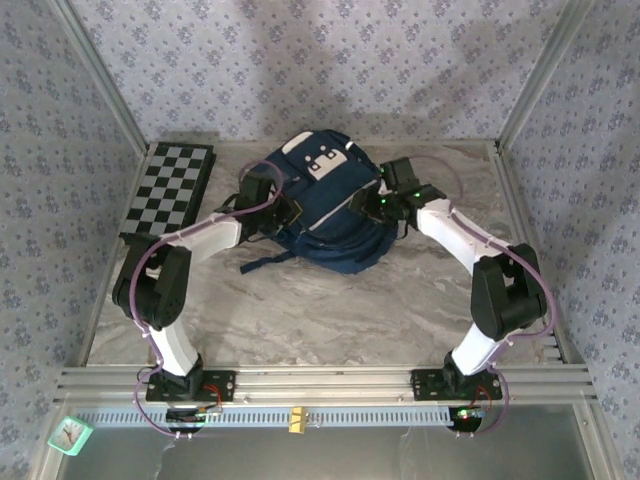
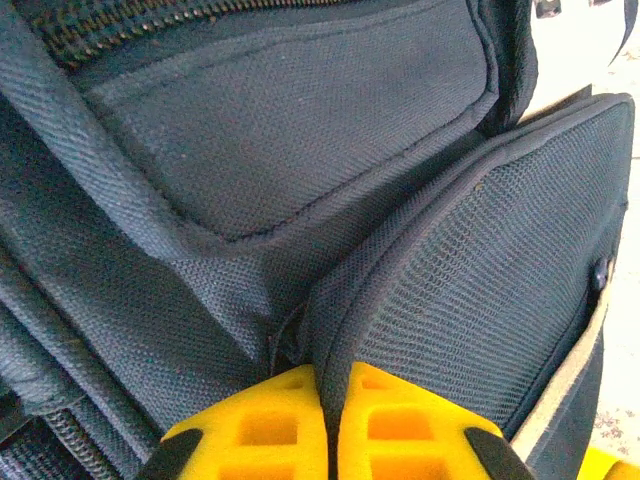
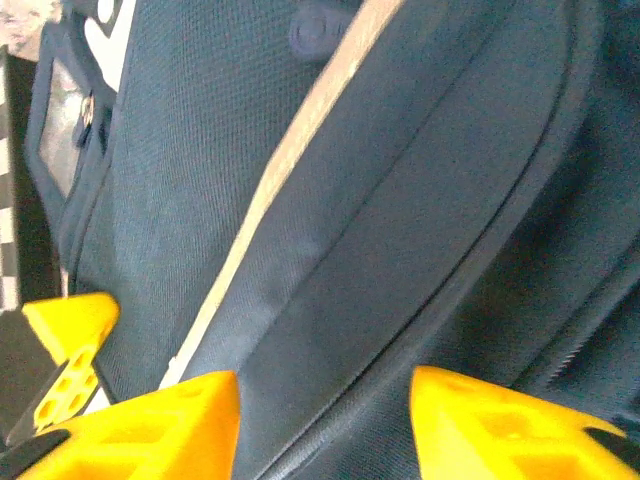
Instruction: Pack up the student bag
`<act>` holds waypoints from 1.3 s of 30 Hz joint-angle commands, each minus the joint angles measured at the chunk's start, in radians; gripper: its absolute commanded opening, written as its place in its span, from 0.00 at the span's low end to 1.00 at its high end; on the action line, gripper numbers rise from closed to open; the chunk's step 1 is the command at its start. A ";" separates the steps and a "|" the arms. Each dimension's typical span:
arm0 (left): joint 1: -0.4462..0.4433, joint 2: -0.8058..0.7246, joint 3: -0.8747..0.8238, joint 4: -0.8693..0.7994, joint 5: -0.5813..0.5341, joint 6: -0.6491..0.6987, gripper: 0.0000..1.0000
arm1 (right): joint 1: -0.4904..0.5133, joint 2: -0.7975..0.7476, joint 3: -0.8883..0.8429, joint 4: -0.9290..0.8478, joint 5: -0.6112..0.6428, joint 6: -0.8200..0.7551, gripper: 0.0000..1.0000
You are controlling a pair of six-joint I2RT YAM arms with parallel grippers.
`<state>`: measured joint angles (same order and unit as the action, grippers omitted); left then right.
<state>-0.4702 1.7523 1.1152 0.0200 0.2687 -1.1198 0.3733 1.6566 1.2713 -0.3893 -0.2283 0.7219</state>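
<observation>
Left hand (image 2: pixel 328 382): closed. In the left wrist view we find its yellow fingers (image 2: pixel 260 425) pressed flat together, tips against a seam of the bag (image 2: pixel 300 150) where two navy panels meet. We cannot tell whether any cloth is caught between them. A zip (image 2: pixel 150 25) runs across the fabric toward 11 o'clock of the fingers.

Right hand (image 3: pixel 322 385): open. In the right wrist view its fingers (image 3: pixel 190 420) stand well apart, and a padded ridge of the bag (image 3: pixel 400 200) passes between them. A pale trim stripe (image 3: pixel 270 200) runs up the fabric toward 12 o'clock.

From above, the left hand (image 1: pixel 285 210) meets the bag (image 1: pixel 330 215) at its 9 o'clock side and the right hand (image 1: pixel 375 203) at its 3 o'clock side.

The bag lies on the marbled desk (image 1: pixel 330 310), toward 12 o'clock of the desk's centre, white patch (image 1: pixel 322 160) at its far end. A dark strap (image 1: pixel 262 263) trails on the desk at the bag's 7 o'clock.

A chequered board (image 1: pixel 170 190) lies at the bag's 9 o'clock, beyond the left arm and apart from the bag.
</observation>
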 commanded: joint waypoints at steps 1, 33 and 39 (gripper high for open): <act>-0.093 -0.030 0.046 -0.022 -0.012 -0.108 0.00 | -0.015 -0.020 0.078 -0.196 0.042 -0.138 0.54; -0.321 -0.018 0.106 0.030 -0.171 -0.393 0.00 | 0.382 -0.094 -0.109 -0.153 0.522 0.131 0.28; -0.320 -0.024 0.104 0.035 -0.172 -0.392 0.00 | 0.400 -0.085 -0.106 -0.088 0.531 0.093 0.28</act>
<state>-0.7727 1.7546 1.1976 -0.0025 0.0605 -1.4944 0.7715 1.5513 1.1469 -0.5632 0.2386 0.8406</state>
